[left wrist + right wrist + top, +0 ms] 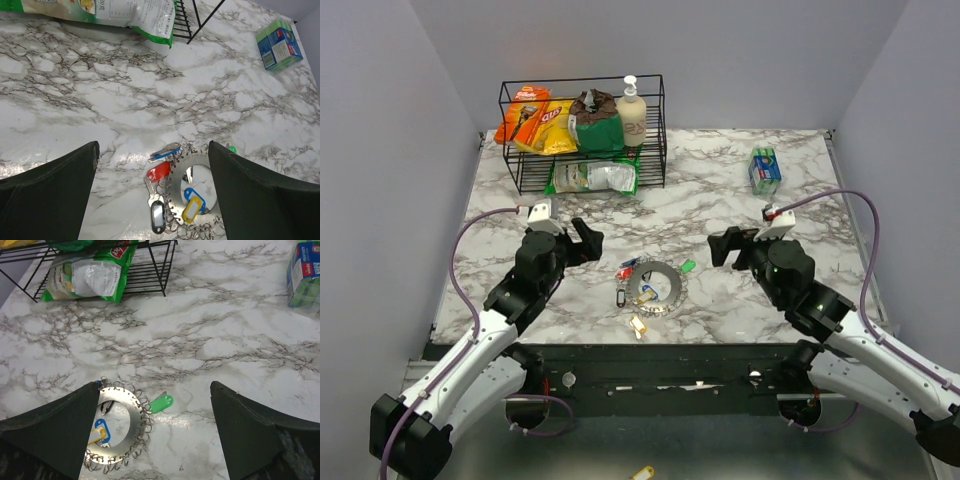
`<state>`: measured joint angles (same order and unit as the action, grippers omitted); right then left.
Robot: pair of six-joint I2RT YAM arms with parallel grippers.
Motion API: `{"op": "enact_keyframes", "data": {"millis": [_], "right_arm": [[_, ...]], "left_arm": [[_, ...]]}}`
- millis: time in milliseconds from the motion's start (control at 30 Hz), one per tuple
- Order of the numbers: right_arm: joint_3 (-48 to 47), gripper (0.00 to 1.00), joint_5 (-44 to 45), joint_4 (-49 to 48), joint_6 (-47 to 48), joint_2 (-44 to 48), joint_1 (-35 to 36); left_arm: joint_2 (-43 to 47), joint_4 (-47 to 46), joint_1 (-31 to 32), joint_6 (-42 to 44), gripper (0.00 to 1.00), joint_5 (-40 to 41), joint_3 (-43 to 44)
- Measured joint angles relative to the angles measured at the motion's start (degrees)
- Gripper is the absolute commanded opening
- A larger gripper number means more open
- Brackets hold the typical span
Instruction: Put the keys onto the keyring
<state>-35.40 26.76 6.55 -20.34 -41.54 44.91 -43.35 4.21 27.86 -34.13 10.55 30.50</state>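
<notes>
our left gripper and right gripper both gape empty, flanking the keyring lying flat. we should pinch the loose green key, just beside it, by its head.

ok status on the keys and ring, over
Left gripper, right gripper open, empty, either side of keyring. It lies flat on table, keys bunched at it, green key just outside its rim. Nothing in the way.
</notes>
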Motion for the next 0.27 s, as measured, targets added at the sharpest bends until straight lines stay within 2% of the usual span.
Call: {"op": "enact_keyframes", "data": {"millis": [267], "right_arm": [[0.98,1.0,-0.07,-0.07,-0.15,1.38,0.0]], "left_arm": [[-0.02,1.81,0.0,-0.66,0.99,2.14,0.0]]}}
